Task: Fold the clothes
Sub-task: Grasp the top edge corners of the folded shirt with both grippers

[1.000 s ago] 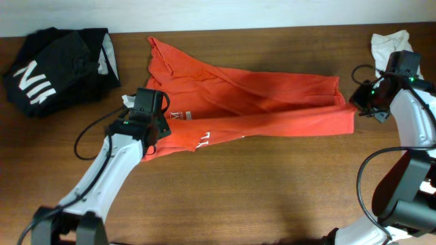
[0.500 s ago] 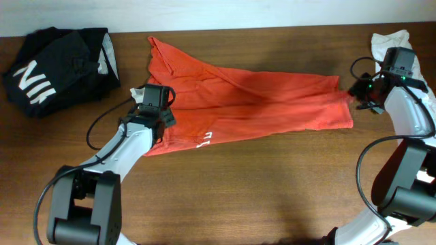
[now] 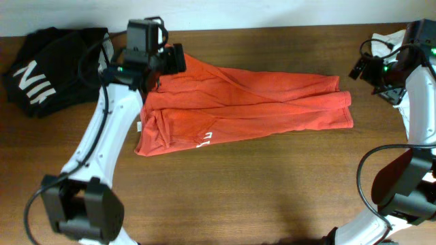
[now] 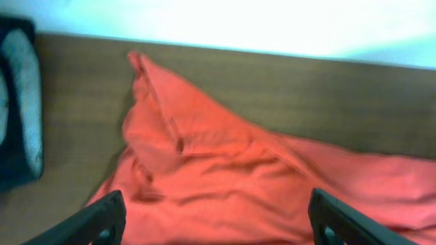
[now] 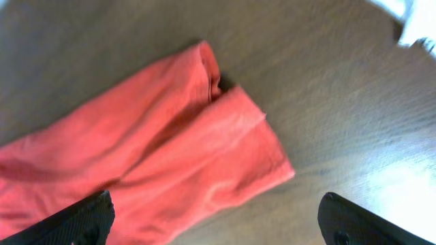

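Observation:
The red-orange T-shirt [image 3: 245, 109] lies folded lengthwise in a long band across the middle of the table, with a bit of white print showing near its front left. My left gripper [image 3: 172, 60] hovers open over the shirt's back left corner; in the left wrist view the gripper [image 4: 218, 221] has only the red cloth [image 4: 225, 170] below its spread fingers. My right gripper [image 3: 364, 68] is open, raised just past the shirt's right end. In the right wrist view the gripper [image 5: 218, 221] holds nothing, and the shirt's hem [image 5: 170, 150] lies flat.
A black garment with white lettering [image 3: 54, 68] is bunched at the back left corner, also visible as a black heap [image 4: 17, 109] at the edge of the left wrist view. A white garment [image 3: 388, 42] lies crumpled at the back right, behind the right arm. Bare wood runs along the table's front.
Both grippers have opened and let go of the shirt. The left arm swung up to the back left corner, and the right rose back and right. The shirt still lies in a band about as wide as before.

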You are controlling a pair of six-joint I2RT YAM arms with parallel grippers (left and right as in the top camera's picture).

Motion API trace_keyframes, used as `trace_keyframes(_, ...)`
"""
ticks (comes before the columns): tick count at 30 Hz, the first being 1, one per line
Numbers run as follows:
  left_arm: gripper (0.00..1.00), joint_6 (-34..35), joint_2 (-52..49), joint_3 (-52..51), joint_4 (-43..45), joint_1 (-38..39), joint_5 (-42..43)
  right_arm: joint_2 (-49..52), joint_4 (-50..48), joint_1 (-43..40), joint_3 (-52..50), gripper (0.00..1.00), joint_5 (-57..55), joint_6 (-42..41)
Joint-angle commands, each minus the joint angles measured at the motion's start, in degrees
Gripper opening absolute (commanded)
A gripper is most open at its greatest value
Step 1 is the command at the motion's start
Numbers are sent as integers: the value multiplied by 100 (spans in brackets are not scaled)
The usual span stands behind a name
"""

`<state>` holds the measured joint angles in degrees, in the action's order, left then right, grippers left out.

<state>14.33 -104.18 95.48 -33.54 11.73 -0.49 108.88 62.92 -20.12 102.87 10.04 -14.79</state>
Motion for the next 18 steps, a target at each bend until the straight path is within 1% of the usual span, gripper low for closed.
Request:
trace_keyframes(1,83,-223,-1082,1123,-317,-350,1178,-28,83,280,63,99,181,151)
trace_keyframes(4,82,-22,-1904,1534,-308,-358,1335,-28,101,538,63,99,179,151)
trace_keyframes(5,82,136,-2186,1554,-122,-358,1335,-26,120,664,63,99,177,151)
trace_keyframes(7,82,151,-2634,1554,356,-358,1342,-26,127,850,63,99,164,151)
trace_keyframes(9,78,190,-2944,1554,520,-358,1340,-26,144,1005,63,99,11,151)
trace_keyframes(12,78,188,-3226,1552,555,-358,1322,-4,153,1141,52,99,-155,151)
trace_keyframes(15,78,33,-3504,1552,680,-361,1259,24,295,1154,52,99,-170,151)
trace_keyframes(18,77,35,-3650,1550,675,-334,1248,24,323,1154,52,99,-245,151)
